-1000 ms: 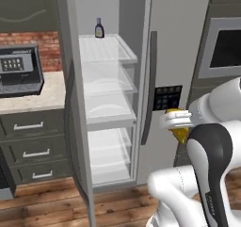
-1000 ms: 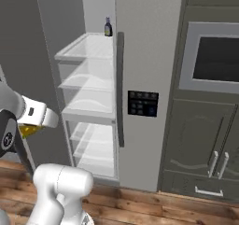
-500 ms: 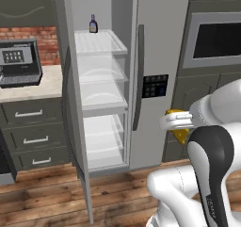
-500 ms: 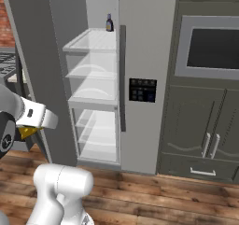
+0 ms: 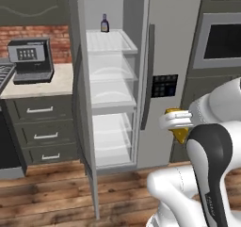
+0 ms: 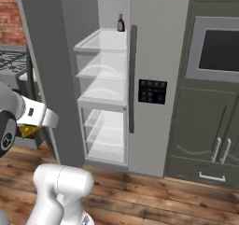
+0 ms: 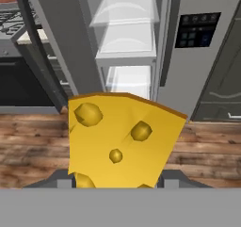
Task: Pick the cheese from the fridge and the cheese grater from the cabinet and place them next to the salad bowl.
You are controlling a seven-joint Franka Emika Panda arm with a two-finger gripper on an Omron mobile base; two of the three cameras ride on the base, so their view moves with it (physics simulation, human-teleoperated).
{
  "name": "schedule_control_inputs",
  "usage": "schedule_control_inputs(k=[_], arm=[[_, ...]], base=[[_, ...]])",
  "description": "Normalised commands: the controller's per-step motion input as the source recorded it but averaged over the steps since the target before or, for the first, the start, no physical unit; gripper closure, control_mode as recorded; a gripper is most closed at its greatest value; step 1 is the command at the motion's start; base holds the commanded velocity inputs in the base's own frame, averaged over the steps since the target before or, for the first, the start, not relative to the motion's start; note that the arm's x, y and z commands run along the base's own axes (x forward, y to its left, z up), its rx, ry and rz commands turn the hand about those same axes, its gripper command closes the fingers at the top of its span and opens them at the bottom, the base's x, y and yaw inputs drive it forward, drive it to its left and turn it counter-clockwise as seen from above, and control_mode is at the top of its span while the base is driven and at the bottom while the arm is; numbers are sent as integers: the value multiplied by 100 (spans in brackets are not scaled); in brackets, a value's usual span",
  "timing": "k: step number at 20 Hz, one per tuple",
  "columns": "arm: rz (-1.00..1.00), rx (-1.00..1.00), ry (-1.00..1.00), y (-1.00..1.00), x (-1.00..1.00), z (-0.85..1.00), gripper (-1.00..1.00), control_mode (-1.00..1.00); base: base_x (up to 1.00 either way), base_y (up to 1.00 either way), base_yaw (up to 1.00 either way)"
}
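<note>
1. Yellow-orange cheese (image 7: 120, 141) wedge with round holes sits dead centre in the hand view, clamped by the gripper (image 7: 117, 183) at 6 o'clock; jaws narrowed onto the wedge, fingertips visible on either side of it.
2. Left base view: cheese (image 5: 180, 133) peeks out under the white hand at about 3 o'clock, just in front of the closed right fridge door. Gripper (image 5: 176, 122) fingers not clearly separable there.
3. Right base view: a sliver of cheese (image 6: 27, 131) shows at 9 o'clock below the white wrist, outside the fridge, above the wood floor (image 6: 154, 196).
4. Fridge (image 5: 169, 42) light grey, left door (image 5: 84, 127) swung open, clear shelves (image 5: 110, 42) and white interior visible; long dark handle (image 5: 148, 75) on the right door, dark control panel (image 5: 164, 85) beside it.
5. Dark bottle (image 5: 104, 23) upright on the top shelf at 12 o'clock, well apart from the cheese.
6. Counter (image 5: 42, 82) at 9 o'clock of the left base view with a dark appliance (image 5: 30, 60) on it, drawers (image 5: 40, 127) below, brick wall behind.
7. Built-in oven (image 6: 217, 49) at 3 o'clock in the right base view, dark cupboard doors (image 6: 205, 135) under it.
</note>
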Motion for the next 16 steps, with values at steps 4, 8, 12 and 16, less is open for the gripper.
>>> schedule_control_inputs(k=[4,8,12,16], arm=[[0,0,0,0,0,0,100,100],[0,0,0,0,0,0,100,100],[0,0,0,0,0,0,100,100],[0,0,0,0,0,0,100,100]], base=[[-13,-23,44],[0,-30,62],[4,-26,66],[3,-3,57]])
